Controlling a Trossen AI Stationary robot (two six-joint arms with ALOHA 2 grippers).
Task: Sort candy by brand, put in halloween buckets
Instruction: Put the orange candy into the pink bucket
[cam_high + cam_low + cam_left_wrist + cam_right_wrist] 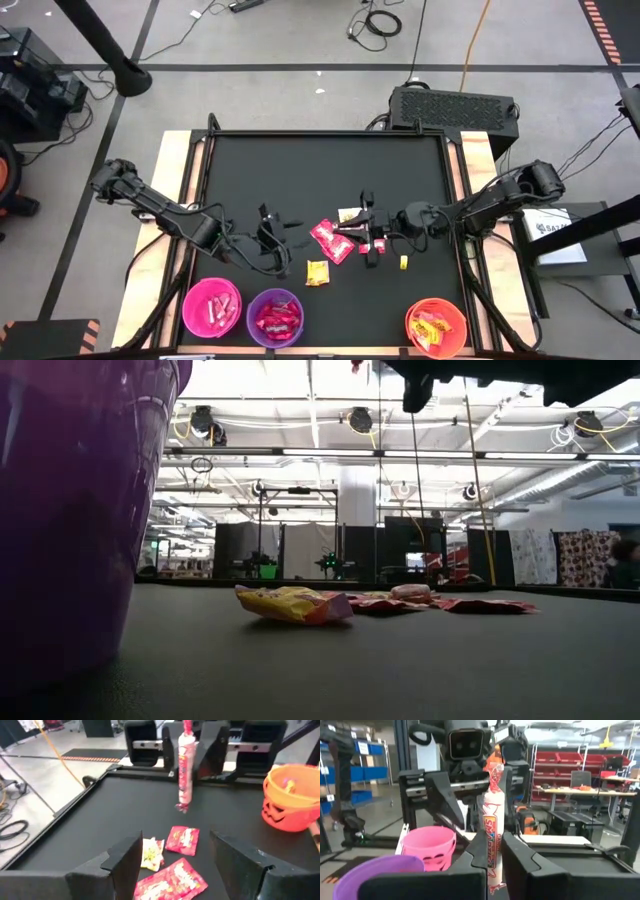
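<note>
My right gripper (362,235) (494,857) hovers over the table's middle, shut on a pale pink-white candy roll (185,770). My left gripper (268,228) (175,865) is open, to the left of the loose candy, touching nothing. Two red packets (330,241) (182,840), a yellow packet (317,272) (295,603), a small yellow piece (404,262) and a pale packet (348,214) lie flat on the mat. The pink bucket (212,307), purple bucket (275,317) and orange bucket (437,327) stand along the near edge, each holding candy. My right gripper pinches the candy roll (492,845) between its two fingers (477,855), which come from the table's right and lie across it. The roll stands upright, its red twisted end (494,762) on top. Its lower end (181,807) hangs clear above the mat.
The black mat (300,170) has free room across its far half. The orange bucket (292,795) shows beyond the loose packets in the left wrist view; the pink bucket (427,847) and purple bucket (380,870) show ahead of my right gripper. The purple bucket's wall (70,510) fills the low view's left.
</note>
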